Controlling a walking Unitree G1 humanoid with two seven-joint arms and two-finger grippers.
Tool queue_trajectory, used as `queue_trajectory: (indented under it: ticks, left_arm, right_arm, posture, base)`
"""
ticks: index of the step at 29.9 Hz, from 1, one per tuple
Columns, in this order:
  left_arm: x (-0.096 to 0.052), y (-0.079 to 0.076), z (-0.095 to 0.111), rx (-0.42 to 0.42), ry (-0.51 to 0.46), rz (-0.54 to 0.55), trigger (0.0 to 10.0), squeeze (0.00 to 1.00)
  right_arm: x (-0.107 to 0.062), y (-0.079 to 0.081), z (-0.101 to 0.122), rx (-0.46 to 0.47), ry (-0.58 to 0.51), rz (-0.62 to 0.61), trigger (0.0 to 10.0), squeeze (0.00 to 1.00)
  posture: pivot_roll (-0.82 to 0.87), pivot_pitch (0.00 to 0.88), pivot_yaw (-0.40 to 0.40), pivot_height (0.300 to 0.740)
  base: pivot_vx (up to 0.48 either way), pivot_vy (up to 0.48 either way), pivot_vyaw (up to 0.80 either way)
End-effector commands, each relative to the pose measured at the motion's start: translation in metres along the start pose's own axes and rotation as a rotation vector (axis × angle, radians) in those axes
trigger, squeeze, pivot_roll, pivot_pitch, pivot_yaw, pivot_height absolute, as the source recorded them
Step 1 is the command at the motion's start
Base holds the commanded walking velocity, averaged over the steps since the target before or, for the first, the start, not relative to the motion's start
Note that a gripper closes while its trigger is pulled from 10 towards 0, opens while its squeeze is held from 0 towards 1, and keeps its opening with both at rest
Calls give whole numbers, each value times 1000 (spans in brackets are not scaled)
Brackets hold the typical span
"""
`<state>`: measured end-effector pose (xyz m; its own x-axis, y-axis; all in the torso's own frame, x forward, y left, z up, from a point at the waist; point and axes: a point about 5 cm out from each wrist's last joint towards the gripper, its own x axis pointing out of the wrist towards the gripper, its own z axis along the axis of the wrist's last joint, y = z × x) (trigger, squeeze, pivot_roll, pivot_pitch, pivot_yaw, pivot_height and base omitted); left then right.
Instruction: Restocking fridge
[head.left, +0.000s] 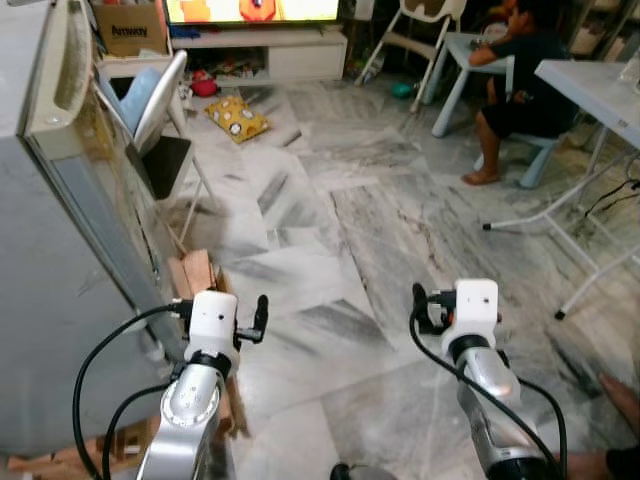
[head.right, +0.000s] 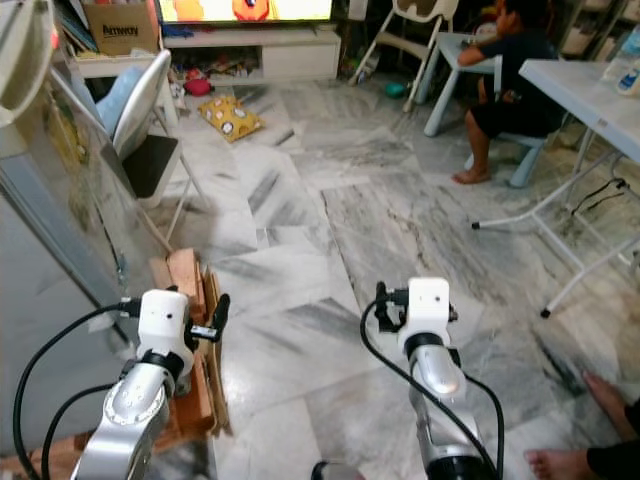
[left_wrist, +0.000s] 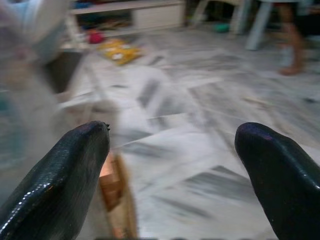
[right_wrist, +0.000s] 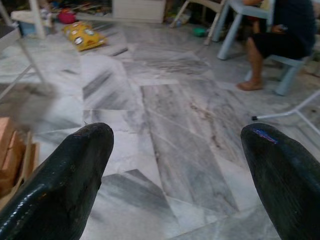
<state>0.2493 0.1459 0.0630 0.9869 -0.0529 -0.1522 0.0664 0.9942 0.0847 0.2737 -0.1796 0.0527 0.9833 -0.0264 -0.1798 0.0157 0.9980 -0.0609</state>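
Note:
The grey fridge (head.left: 60, 260) stands tall at my left, its side close to my left arm. My left gripper (head.left: 224, 308) is held out low over the marble floor beside the fridge. In the left wrist view its fingers (left_wrist: 75, 165) are wide apart with nothing between them. My right gripper (head.left: 455, 300) hovers at the same height to the right, over bare floor. Its fingers (right_wrist: 70, 170) are also spread open and empty. No item for the fridge can be made out.
Wooden blocks (head.left: 195, 272) lie at the fridge's foot. A folding chair (head.left: 160, 110) and a yellow cushion (head.left: 237, 117) are ahead on the left. A person (head.left: 520, 90) sits at the far right by a white table (head.left: 600, 90). Someone's foot (head.left: 620, 395) is near my right arm.

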Motion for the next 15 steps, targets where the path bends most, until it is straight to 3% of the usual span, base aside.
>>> queue_trajectory:
  ticks: [1, 3, 10, 15]
  left_arm:
    - [2, 10, -4, 0, 29, 71, 10000, 0]
    - [9, 21, -1, -3, 29, 147, 10000, 0]
    - [15, 26, -1, -68, 44, 174, 10000, 0]
    - [17, 25, -5, -64, 75, 189, 10000, 0]
  right_arm:
    - [1, 0, 4, -2, -7, 7, 10000, 0]
    - [0, 0, 3, -5, -2, 11, 10000, 0]
    - [-2, 4, -1, 20, 18, 60, 10000, 0]
    - [-2, 9, -2, 28, 27, 93, 10000, 0]
  posture:
    - [73, 32, -70, 740]
    - [64, 38, -72, 740]
    - [57, 43, -73, 740]
    - [54, 43, -72, 740]
  base:
    - [0, 0, 0]
    - [0, 0, 0]
    - [0, 0, 0]
    - [0, 0, 0]
